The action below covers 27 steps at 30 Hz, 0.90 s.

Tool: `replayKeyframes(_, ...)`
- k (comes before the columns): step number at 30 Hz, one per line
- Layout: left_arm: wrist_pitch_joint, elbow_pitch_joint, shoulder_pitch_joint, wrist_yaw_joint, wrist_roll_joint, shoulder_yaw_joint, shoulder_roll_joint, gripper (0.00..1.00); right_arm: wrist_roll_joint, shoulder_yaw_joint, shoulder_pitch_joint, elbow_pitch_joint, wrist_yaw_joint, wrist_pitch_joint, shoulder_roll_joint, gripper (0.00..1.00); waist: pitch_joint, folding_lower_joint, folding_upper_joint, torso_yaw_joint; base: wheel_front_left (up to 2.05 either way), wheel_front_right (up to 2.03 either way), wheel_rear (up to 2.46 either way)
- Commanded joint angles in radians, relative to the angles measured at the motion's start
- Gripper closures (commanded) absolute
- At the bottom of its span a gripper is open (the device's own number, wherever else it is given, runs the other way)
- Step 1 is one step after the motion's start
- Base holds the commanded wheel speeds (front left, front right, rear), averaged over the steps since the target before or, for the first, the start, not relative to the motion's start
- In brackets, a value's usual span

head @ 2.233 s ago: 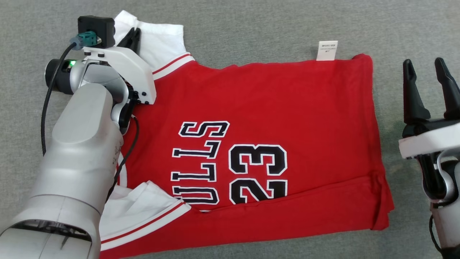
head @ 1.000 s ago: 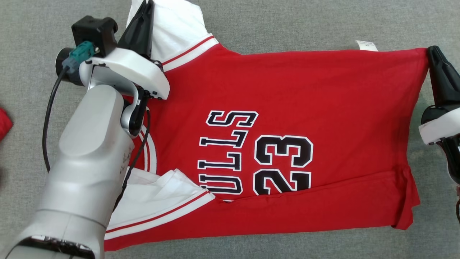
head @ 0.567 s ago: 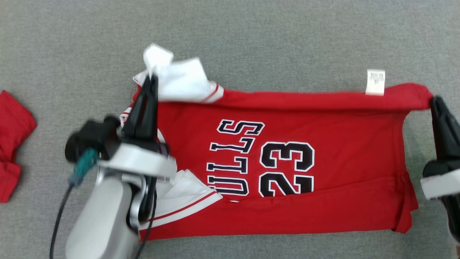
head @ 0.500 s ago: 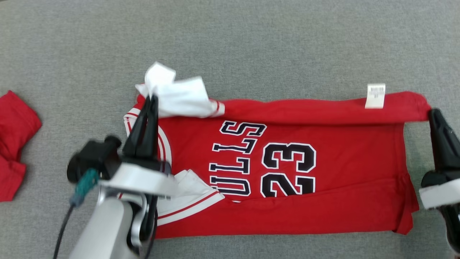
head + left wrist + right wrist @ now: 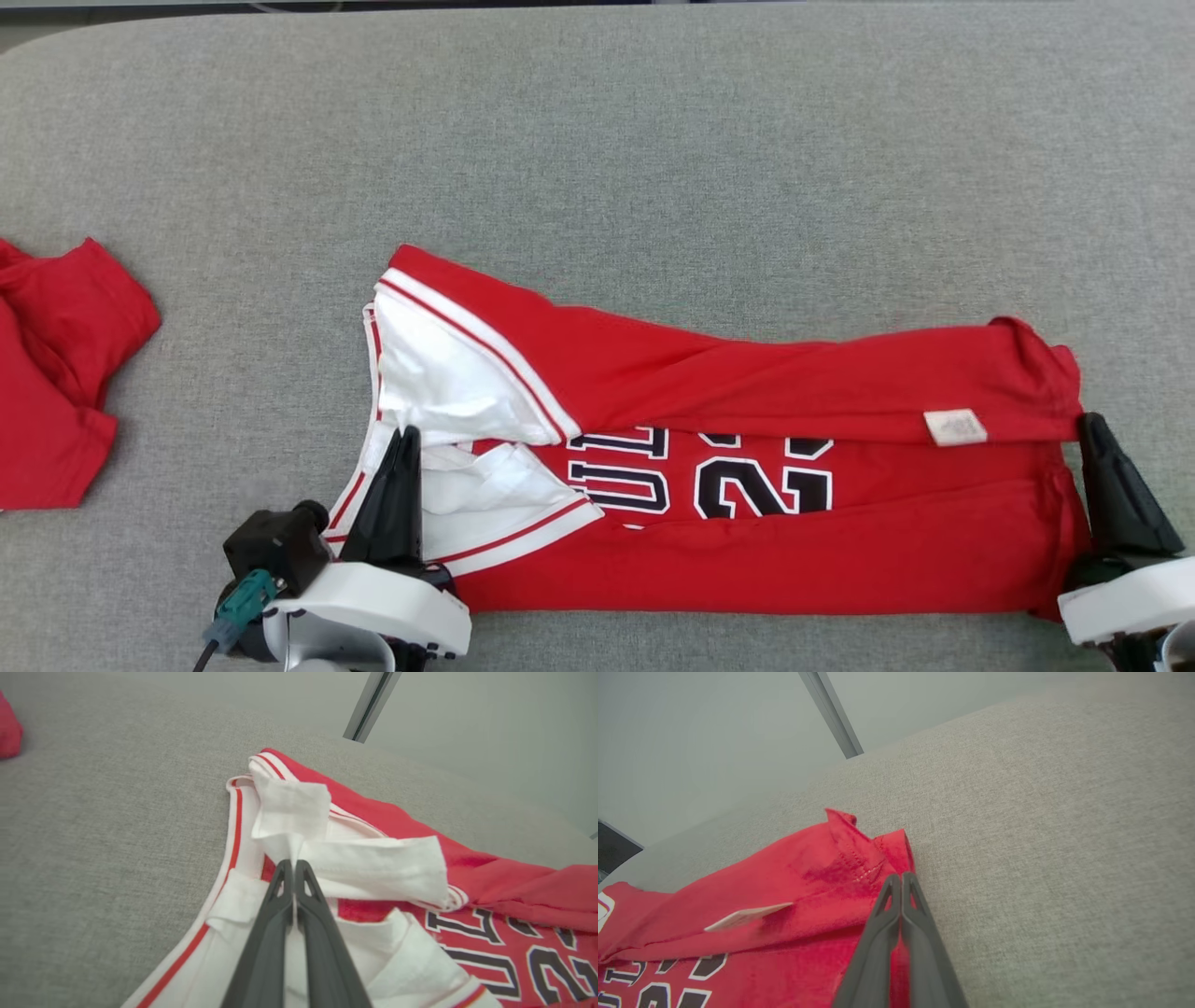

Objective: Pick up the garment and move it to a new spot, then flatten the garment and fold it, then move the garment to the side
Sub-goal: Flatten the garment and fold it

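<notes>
Under the jersey (image 5: 794, 383), grey fabric (image 5: 653, 140); pale wall (image 5: 691, 742).

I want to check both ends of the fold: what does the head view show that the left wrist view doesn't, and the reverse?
Head view: the jersey end to end, its far edge folded over the number, the tag, and the right pincer shut at the hem corner.
Left wrist view: a close look at the left pincer shut on the white sleeve, plus a pale wall and grey strip beyond the table.
Both: the left pincer, the sleeve, the lettering, the table and a red cloth off to the side.
</notes>
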Motion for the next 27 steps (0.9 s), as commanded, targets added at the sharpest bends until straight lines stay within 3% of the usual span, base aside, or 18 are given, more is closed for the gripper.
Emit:
replayKeyframes(1,0.003,0.02,0.017,0.004,-0.018,0.005,-0.004,1.0,-0.004,0.002,0.019,0.009,-0.001,-0.006,0.008,1.0,-0.007,0.0,0.0,-0.004,0.0,0.0,0.0)
replayKeyframes(5,0.021,0.048,0.035,-0.001,-0.039,-0.001,-0.006,1.0,-0.008,0.022,0.034,0.013,-0.001,-0.012,0.015,0.96,-0.018,0.0,0.0,-0.007,0.0,0.0,0.0)
replayKeyframes(6,0.025,0.056,0.036,0.004,-0.039,-0.003,-0.006,0.8,-0.011,0.025,0.039,0.016,-0.001,-0.014,0.017,0.59,-0.022,0.0,0.0,-0.008,0.0,0.0,0.0)
replayKeyframes(7,0.03,0.064,0.042,0.007,-0.044,-0.007,-0.009,0.14,-0.019,0.027,0.042,0.013,-0.001,-0.023,0.017,0.0,-0.029,0.0,0.0,-0.008,0.0,0.0,0.0)
replayKeyframes(8,0.015,0.057,0.044,0.006,-0.049,-0.002,-0.011,0.0,-0.025,0.026,0.047,0.007,-0.001,-0.031,0.02,0.0,-0.034,0.0,0.0,-0.009,0.0,0.0,0.0)
replayKeyframes(16,-0.081,-0.038,0.059,0.071,0.052,0.057,0.035,0.0,-0.21,-0.019,0.084,-0.101,-0.001,-0.129,0.035,0.0,-0.1,0.0,0.0,-0.02,0.0,0.0,0.0)
replayKeyframes(21,-0.096,-0.108,0.043,0.065,0.116,0.104,0.071,0.0,-0.311,-0.044,0.063,-0.173,-0.001,-0.1,0.063,0.0,-0.157,0.0,0.0,-0.04,0.0,0.0,0.0)
replayKeyframes(27,-0.098,-0.097,0.031,0.047,0.154,0.115,0.102,0.0,-0.365,-0.046,0.079,-0.215,-0.001,-0.05,0.084,0.0,-0.198,0.0,0.0,-0.053,0.0,0.0,0.0)
